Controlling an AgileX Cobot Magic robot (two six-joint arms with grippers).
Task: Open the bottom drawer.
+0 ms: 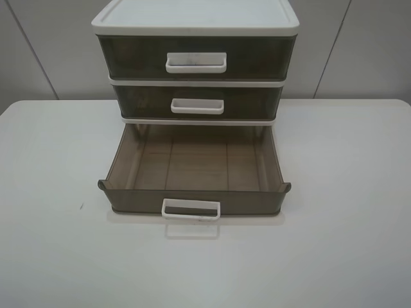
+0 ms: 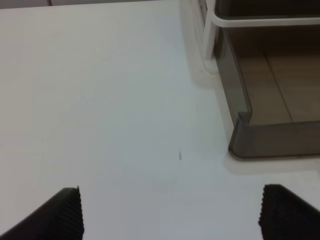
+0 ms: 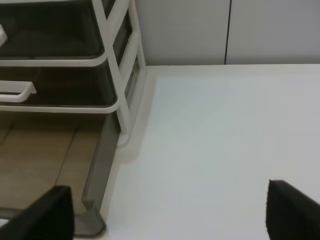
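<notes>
The bottom drawer [image 1: 192,168], translucent smoky brown with a white loop handle [image 1: 191,210], stands pulled far out of the white-framed drawer unit [image 1: 196,19] and looks empty. Its left front corner shows in the left wrist view [image 2: 260,140], its right side in the right wrist view [image 3: 97,165]. No gripper shows in the exterior high view. My left gripper [image 2: 170,212] is open and empty over bare table, left of the drawer. My right gripper [image 3: 170,210] is open and empty, to the right of the drawer.
The middle drawer [image 1: 198,102] and the top drawer [image 1: 196,59] are shut, each with a white handle. The unit stands at the back of a white table [image 1: 347,212]. A grey panelled wall [image 1: 359,45] rises behind it.
</notes>
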